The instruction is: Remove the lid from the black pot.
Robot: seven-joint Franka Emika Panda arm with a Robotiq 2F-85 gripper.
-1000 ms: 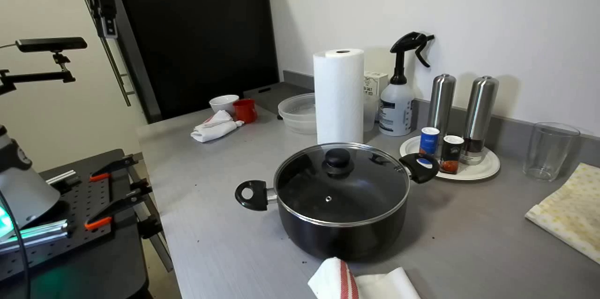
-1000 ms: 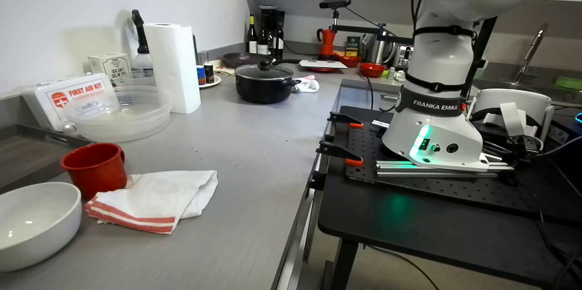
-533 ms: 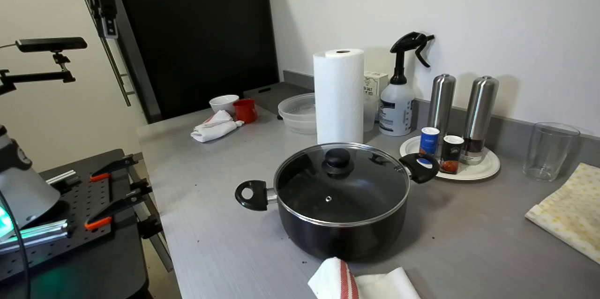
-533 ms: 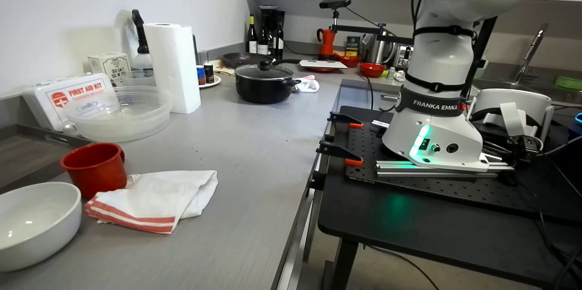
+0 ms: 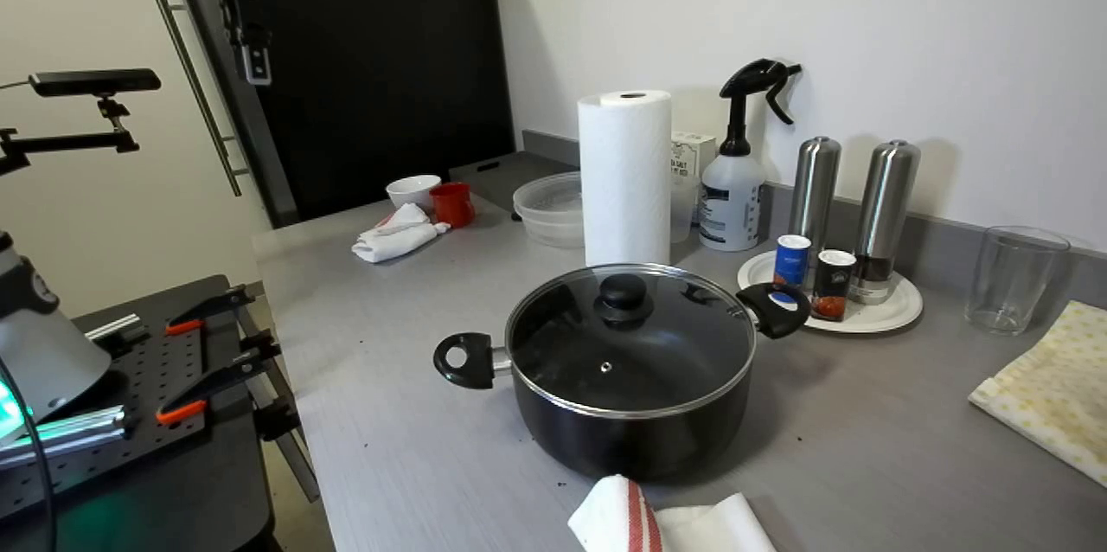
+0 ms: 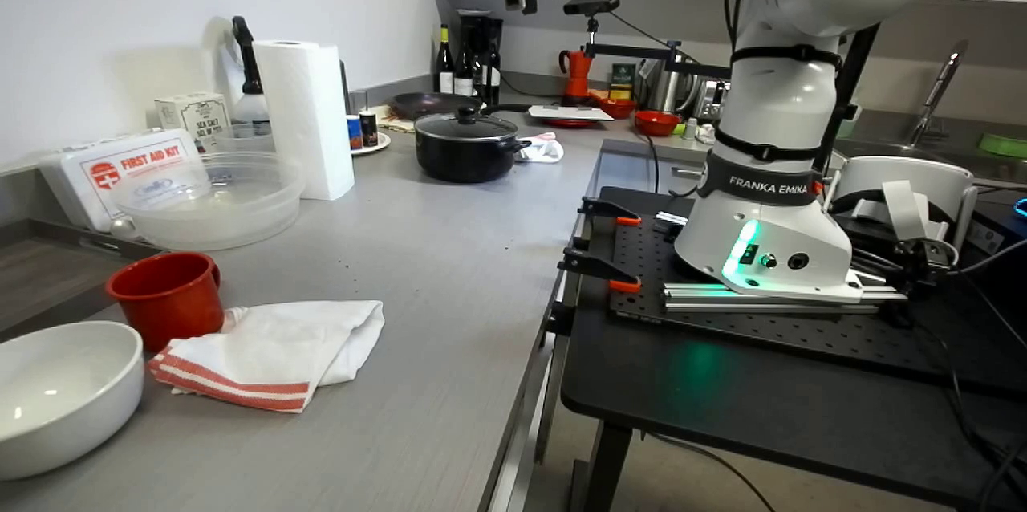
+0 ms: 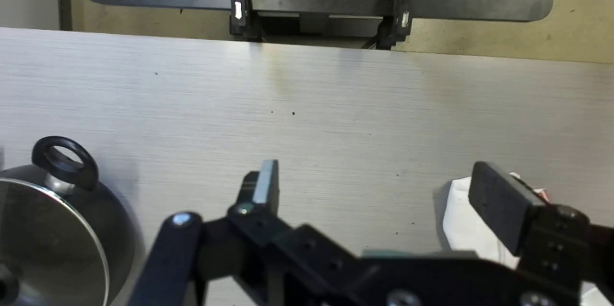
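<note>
Both exterior views show the whole lid (image 5: 631, 344); wrist view, part

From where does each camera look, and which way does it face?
Wrist view: above the counter, facing down; pincer shows.
Exterior view: near the black pot, facing along the counter; arm base and pincer show.
Exterior view: near the white bowl, facing roughly opposite; arm and pincer show.
Both exterior views share pot, lid, red mug.
</note>
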